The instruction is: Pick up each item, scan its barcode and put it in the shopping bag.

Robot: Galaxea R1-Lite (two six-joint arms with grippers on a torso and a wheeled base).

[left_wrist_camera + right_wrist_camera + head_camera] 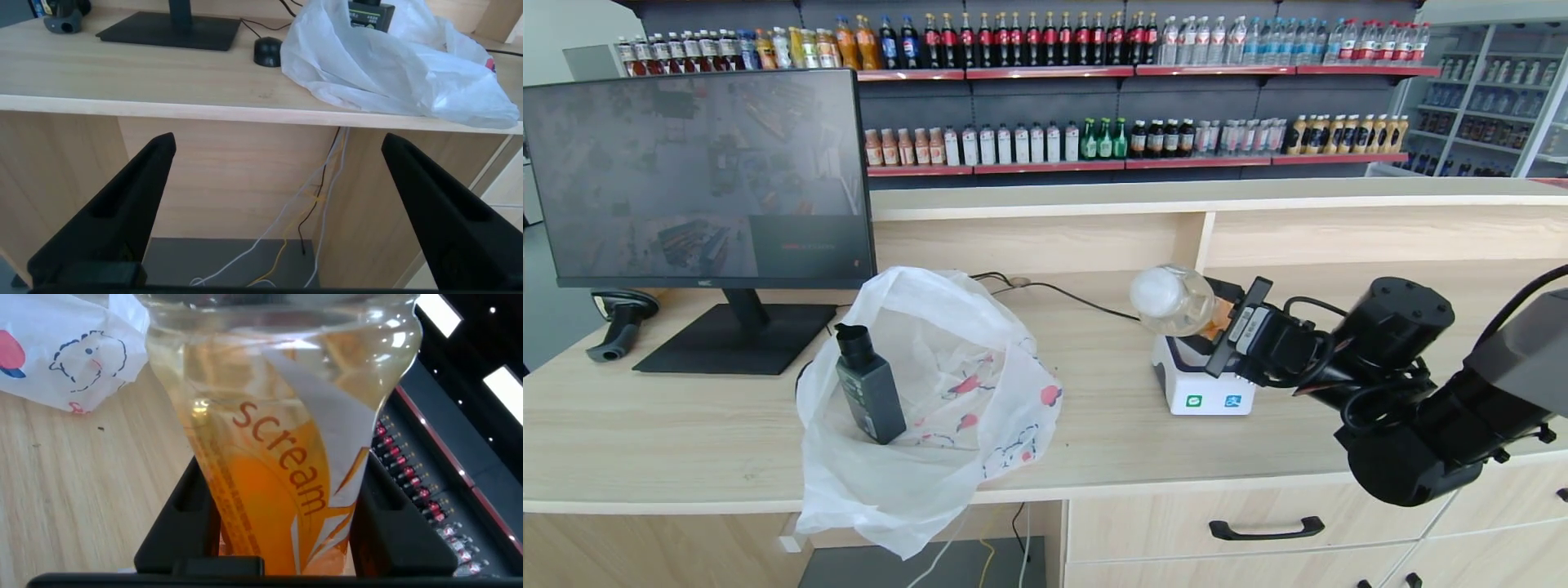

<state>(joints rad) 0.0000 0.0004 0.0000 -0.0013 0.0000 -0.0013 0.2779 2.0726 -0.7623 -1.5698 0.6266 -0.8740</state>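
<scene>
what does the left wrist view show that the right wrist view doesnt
Only the left wrist: the black flat monitor base, loose hanging cables, and the left gripper, jaws open. Only the right wrist: the clear plastic bottle with an orange label, clamped in the right gripper. Both: the white plastic shopping bag and the light wooden counter.

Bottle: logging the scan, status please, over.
Right gripper shut on clear orange-labelled plastic bottle above white box scanner. Left gripper open, in front of counter. White shopping bag open, unobstructed.
</scene>
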